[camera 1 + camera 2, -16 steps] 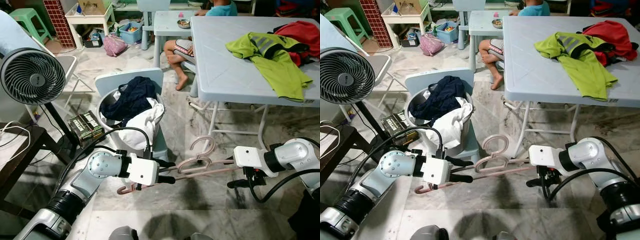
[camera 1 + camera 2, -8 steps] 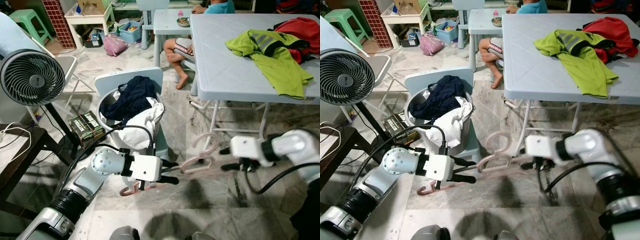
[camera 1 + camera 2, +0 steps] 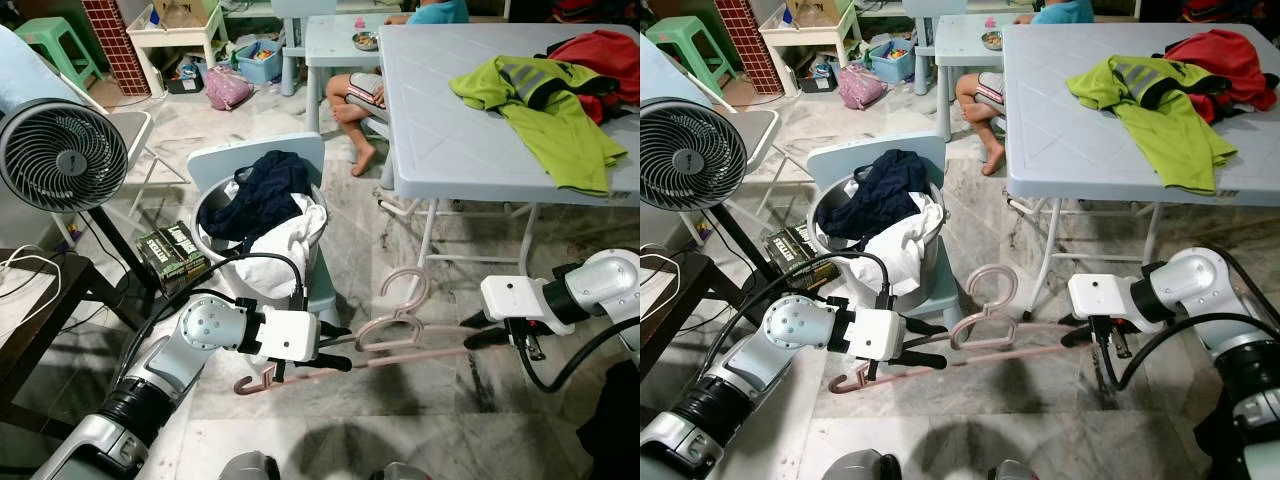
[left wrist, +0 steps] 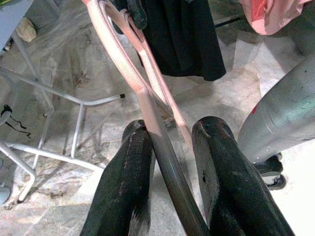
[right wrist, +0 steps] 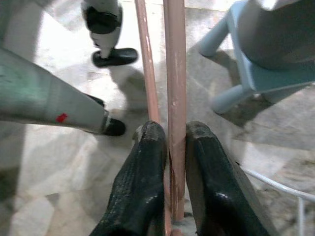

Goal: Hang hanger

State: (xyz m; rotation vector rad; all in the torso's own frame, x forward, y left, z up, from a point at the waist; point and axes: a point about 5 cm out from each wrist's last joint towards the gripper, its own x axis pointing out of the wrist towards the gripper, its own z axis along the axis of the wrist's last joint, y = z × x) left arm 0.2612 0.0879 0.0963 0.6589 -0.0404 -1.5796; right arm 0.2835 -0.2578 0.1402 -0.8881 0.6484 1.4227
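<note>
Pink hanger (image 3: 400, 335) (smooth, slim bars) pinched by both hands (image 3: 335, 345) (image 3: 478, 330).

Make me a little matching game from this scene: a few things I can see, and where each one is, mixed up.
Things:
1. pink hanger
2. green shirt
3. dark blue garment
4. fan

Places:
A. on the grey table
B. on top of the laundry basket
C. on the robot's left side
D. held between the left tool and right tool

Pairs: 1-D, 2-A, 3-B, 4-C
</note>
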